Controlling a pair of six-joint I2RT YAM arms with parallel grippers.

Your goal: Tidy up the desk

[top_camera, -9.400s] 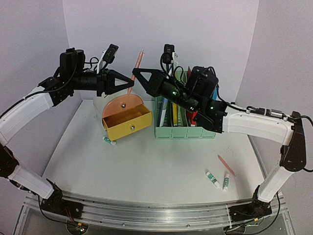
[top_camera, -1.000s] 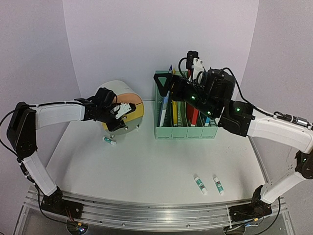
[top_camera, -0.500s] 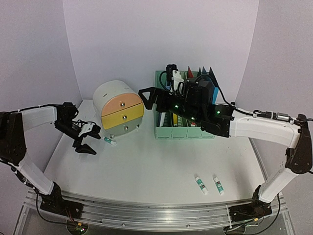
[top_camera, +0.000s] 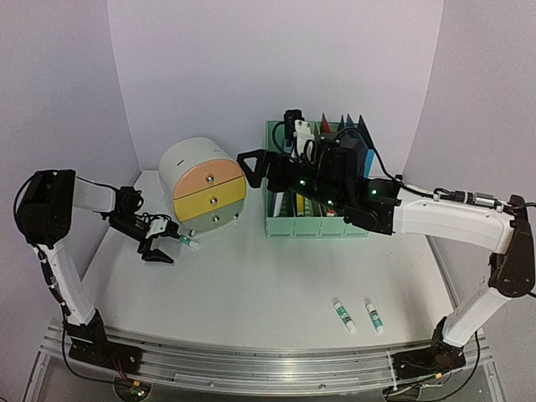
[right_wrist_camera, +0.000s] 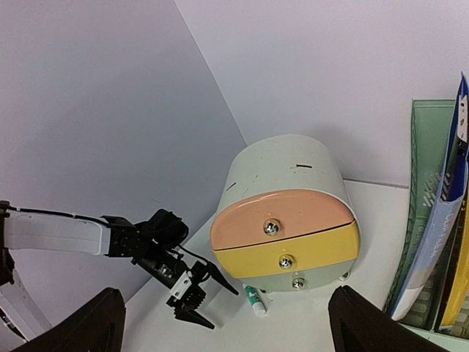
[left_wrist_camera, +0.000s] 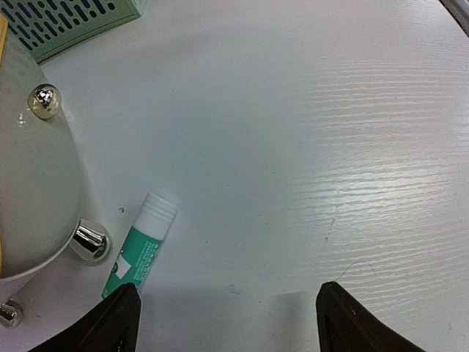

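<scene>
- Two grippers in view, both with fingers apart and nothing between them.
- The left gripper (top_camera: pixel 162 245) sits low over the counter (top_camera: pixel 251 285), at the left front of the round drawer unit (top_camera: pixel 201 186), with its tips toward the unit.
- In the left wrist view a green-and-white glue stick (left_wrist_camera: pixel 141 251) lies flat on the counter beside the unit's chrome foot (left_wrist_camera: pixel 89 240). Its near end is right at one fingertip (left_wrist_camera: pixel 110 330); cannot tell if they touch.
- The right gripper (top_camera: pixel 245 169) hangs in the air just right of the drawer unit, clear of the counter and ahead of the green file rack (top_camera: pixel 318 224).
- On the drawer unit the peach drawer (right_wrist_camera: pixel 282 218) is on top and the yellow drawer (right_wrist_camera: pixel 293 253) under it. Both are shut flush, each with a metal knob.
- The file rack stands at the back, right of the unit, with folders and books upright inside.
- A second glue stick (top_camera: pixel 343 316) and a third glue stick (top_camera: pixel 373 316) lie near each other, not touching, front right on the counter, well apart from both grippers.
- The counter is white, with a silver rail (top_camera: pixel 251 362) along its near edge and lilac walls (top_camera: pixel 276 67) behind and at the sides.
</scene>
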